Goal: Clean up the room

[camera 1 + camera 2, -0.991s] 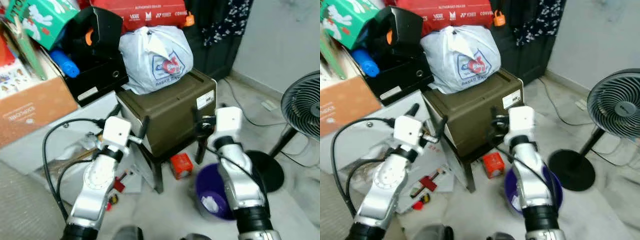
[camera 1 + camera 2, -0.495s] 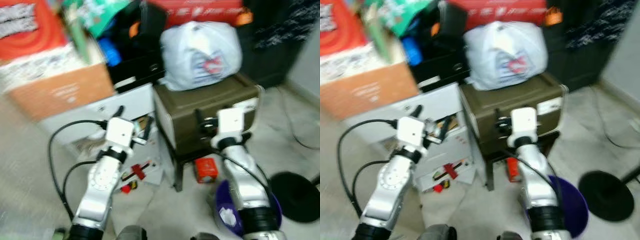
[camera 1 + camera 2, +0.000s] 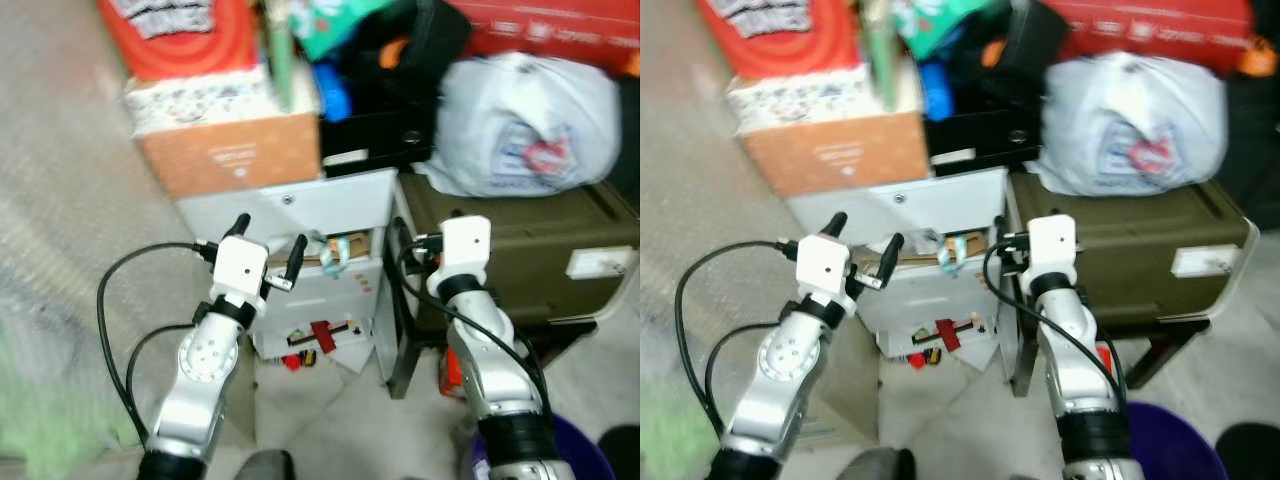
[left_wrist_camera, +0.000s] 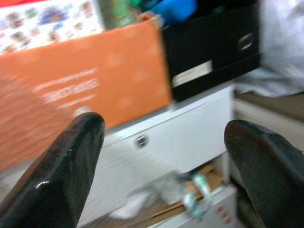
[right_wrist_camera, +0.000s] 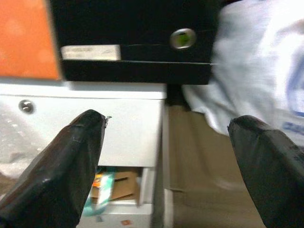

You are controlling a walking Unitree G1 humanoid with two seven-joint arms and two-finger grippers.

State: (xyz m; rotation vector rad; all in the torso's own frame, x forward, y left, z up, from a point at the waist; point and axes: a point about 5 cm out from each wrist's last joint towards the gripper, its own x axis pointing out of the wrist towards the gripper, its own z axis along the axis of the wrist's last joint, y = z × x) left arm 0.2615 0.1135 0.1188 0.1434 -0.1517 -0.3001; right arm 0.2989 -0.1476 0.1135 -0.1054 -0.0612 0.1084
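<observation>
Before the robot stood a cluttered corner, somewhat blurred. Item 1: white drawer unit (image 3: 300,215), on the floor, its lower front open and showing papers and a cardboard scrap (image 3: 335,250). Below it, on a white sheet on the floor, lay small red pieces (image 3: 318,335). Item 2: orange cardboard box (image 3: 235,160), resting on top of the white unit, with a patterned white box (image 3: 200,95) and a red bundle (image 3: 180,35) stacked above. Item 3: black case (image 5: 137,38) with a round silver lock, just beside the orange box and also on the white unit; a blue object (image 3: 330,90) lay above it. Item 4: olive-brown case (image 3: 520,250) on a dark stand, touching the white unit's side. Item 5: white plastic bag (image 3: 525,125) with a red and blue print, sitting on the olive case. Item 6: purple bin (image 3: 580,460), on the floor near the robot's right side.

Left gripper (image 3: 268,243): raised in front of the white unit, its 2 fingers spread apart, holding nothing. Right gripper (image 5: 171,166): raised where the white unit meets the olive case, its 2 fingers (image 5: 61,161) spread wide, holding nothing.
</observation>
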